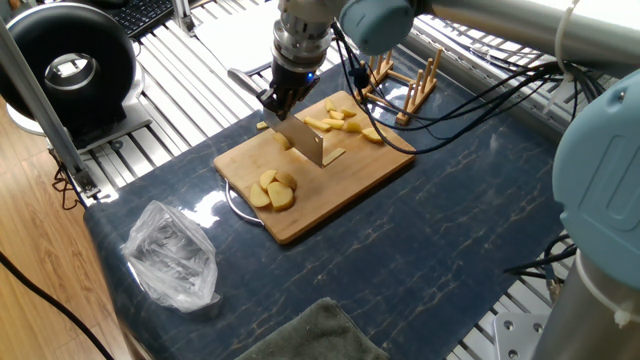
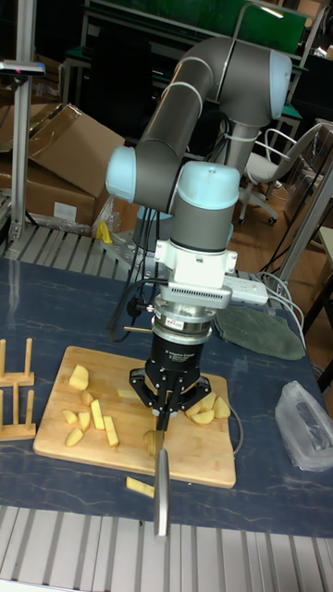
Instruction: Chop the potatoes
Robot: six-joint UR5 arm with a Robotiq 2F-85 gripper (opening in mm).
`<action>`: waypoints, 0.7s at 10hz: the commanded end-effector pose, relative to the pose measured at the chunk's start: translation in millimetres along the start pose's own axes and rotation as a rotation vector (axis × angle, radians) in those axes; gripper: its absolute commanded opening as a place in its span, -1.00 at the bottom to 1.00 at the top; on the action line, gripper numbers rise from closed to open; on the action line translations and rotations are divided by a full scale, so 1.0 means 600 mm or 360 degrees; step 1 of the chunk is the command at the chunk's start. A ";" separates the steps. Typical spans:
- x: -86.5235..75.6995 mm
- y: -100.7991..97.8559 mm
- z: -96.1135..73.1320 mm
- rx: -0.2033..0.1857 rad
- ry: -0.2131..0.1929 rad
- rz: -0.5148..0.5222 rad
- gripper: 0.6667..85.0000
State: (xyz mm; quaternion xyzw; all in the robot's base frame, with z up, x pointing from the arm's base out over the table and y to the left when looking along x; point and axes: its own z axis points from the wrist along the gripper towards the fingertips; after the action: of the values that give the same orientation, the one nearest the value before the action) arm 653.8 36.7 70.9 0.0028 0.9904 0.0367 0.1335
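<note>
- Where the bamboo board (image 1: 330, 185) lies on the counter (image 1: 450, 230), the claw (image 1: 279, 103) hangs over its far edge, clamped on a knife (image 1: 305, 140).
- Potatoes (image 1: 345, 122) lie scattered on the board both sides of the blade; one stick (image 2: 141, 487) lies off it.

My arm reaches in from the upper right of the fixed view, grey links and pale blue joint caps bent over so the wrist points straight down. My gripper (image 1: 278, 103) hangs vertical below the silver flange, black fingers (image 2: 148, 396) drawn together and clamped on the top of a knife blade. In the tall fixed view my gripper (image 2: 165, 413) faces the camera, wrist cabling trailing off one side.
</note>
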 end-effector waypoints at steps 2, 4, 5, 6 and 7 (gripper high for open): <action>0.010 -0.010 -0.001 -0.0009 -0.0046 -0.0027 -0.99; 0.017 -0.014 -0.007 -0.0025 -0.0047 -0.0044 -0.99; 0.023 -0.011 -0.011 -0.0040 -0.0020 -0.0041 -0.99; 0.028 -0.013 -0.015 -0.0043 -0.0001 -0.0040 -0.99; 0.028 -0.010 -0.014 -0.0043 0.0002 -0.0030 -0.99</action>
State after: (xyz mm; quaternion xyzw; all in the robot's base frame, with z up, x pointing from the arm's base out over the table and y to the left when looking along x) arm 639.7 29.7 71.1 -0.0120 0.9895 0.0405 0.1379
